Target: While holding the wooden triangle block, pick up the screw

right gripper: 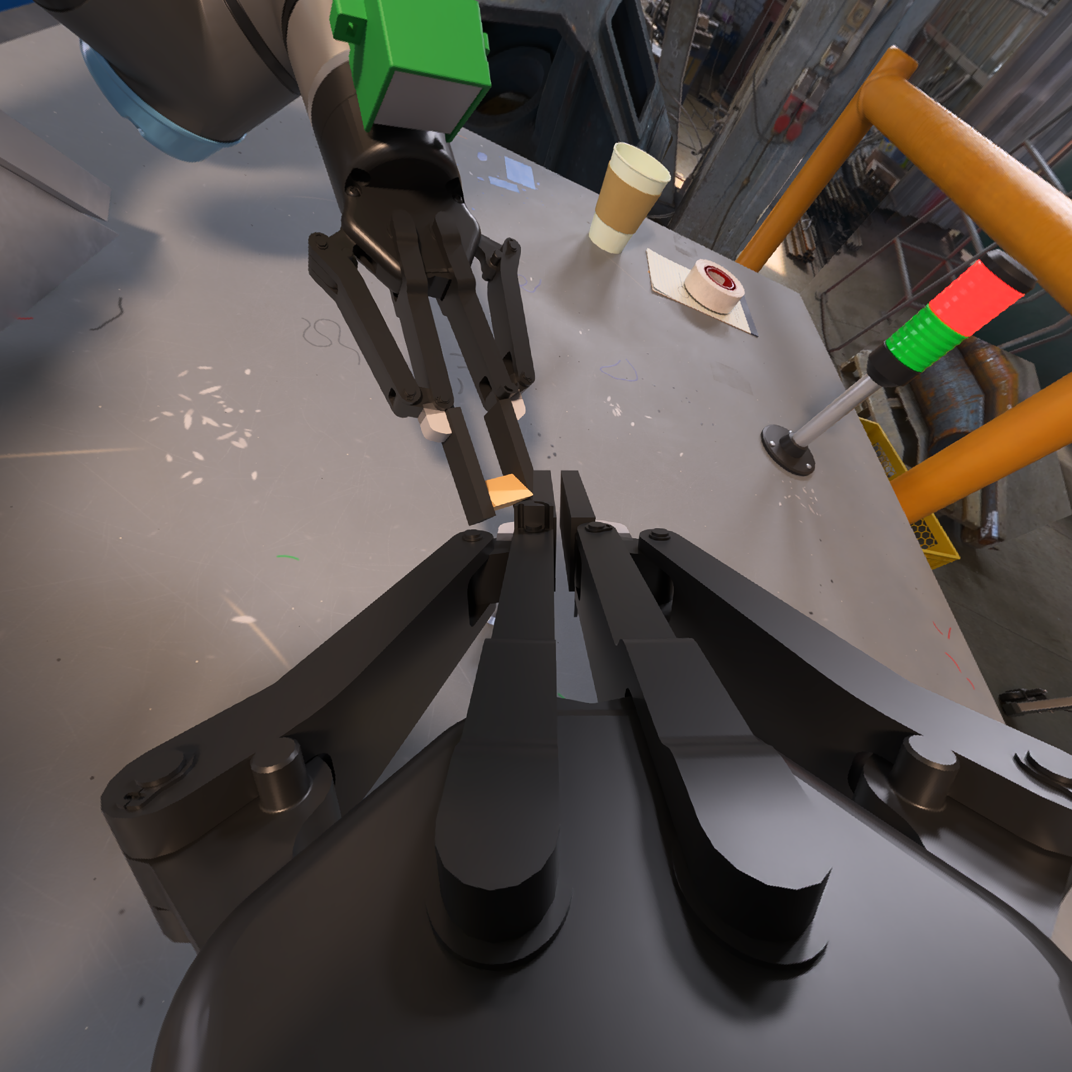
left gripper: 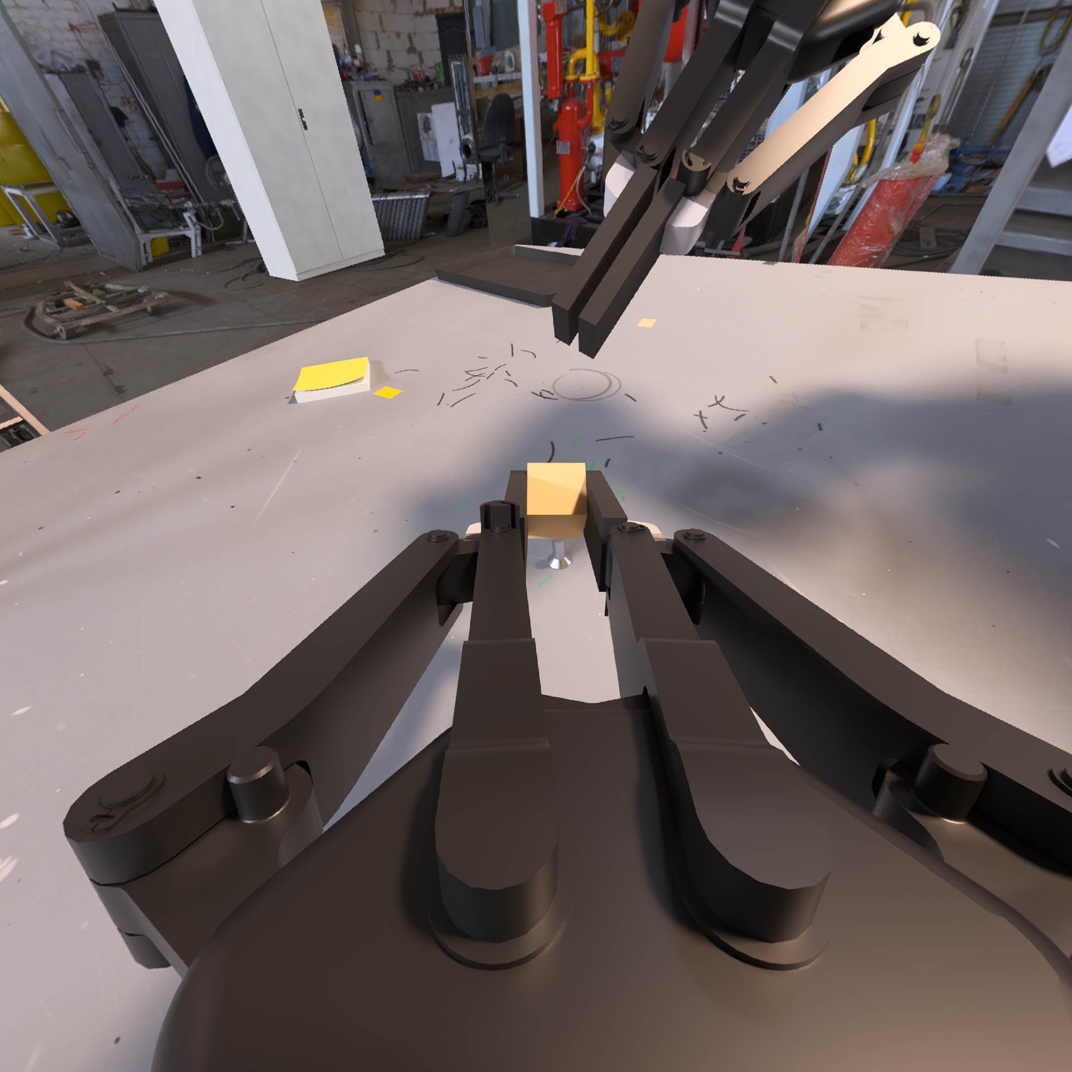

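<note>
In the left wrist view my left gripper [left gripper: 556, 484] is shut on the wooden triangle block [left gripper: 554, 493], a light tan piece held between its fingertips just above the grey table [left gripper: 232, 551]. The silver screw [left gripper: 558, 554] stands on the table right under the block, head down. My right gripper [left gripper: 580, 336] hangs farther back above the table, shut and empty. In the right wrist view my right gripper [right gripper: 556, 490] has its jaws nearly touching. The left gripper [right gripper: 493, 493] with the block [right gripper: 507, 490] is just left of its tips. The screw is hidden there.
A yellow sticky-note pad [left gripper: 333, 380] lies at the left. A dark flat tray [left gripper: 504, 278] sits at the far edge. A paper cup [right gripper: 626, 197], a tape roll [right gripper: 713, 285], a red-green signal light on a pole [right gripper: 928, 342] and an orange rail [right gripper: 957, 133] stand at the table's right side.
</note>
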You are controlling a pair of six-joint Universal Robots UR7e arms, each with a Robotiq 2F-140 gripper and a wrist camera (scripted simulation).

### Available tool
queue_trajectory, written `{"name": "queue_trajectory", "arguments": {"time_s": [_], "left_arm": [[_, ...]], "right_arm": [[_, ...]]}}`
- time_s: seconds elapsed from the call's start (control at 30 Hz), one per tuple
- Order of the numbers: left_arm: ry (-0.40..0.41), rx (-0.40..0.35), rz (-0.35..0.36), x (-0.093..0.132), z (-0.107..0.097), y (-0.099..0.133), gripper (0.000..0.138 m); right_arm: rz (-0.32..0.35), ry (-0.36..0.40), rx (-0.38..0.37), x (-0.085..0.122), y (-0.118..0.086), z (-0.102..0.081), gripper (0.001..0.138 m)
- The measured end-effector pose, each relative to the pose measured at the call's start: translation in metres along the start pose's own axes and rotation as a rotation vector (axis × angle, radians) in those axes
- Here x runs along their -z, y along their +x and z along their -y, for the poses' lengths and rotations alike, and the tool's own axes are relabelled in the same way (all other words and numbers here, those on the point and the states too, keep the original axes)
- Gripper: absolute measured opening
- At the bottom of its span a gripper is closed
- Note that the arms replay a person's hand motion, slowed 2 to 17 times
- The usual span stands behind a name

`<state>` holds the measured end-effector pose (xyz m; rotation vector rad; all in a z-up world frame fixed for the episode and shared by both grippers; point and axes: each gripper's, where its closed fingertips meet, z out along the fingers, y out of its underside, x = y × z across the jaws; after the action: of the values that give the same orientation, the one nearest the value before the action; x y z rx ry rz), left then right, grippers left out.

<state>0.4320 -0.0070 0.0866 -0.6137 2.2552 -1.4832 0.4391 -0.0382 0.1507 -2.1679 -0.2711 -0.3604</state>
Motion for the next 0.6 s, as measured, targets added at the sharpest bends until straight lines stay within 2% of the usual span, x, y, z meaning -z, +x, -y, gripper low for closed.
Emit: {"name": "queue_trajectory", "arguments": {"time_s": [0.6], "left_arm": [[0.055, 0.024, -0.010, 0.0035, 0.0074, -0.0011, 0.025]], "right_arm": [[-0.012, 0.035, -0.020, 0.0038, 0.0036, 0.0053, 0.005]]}}
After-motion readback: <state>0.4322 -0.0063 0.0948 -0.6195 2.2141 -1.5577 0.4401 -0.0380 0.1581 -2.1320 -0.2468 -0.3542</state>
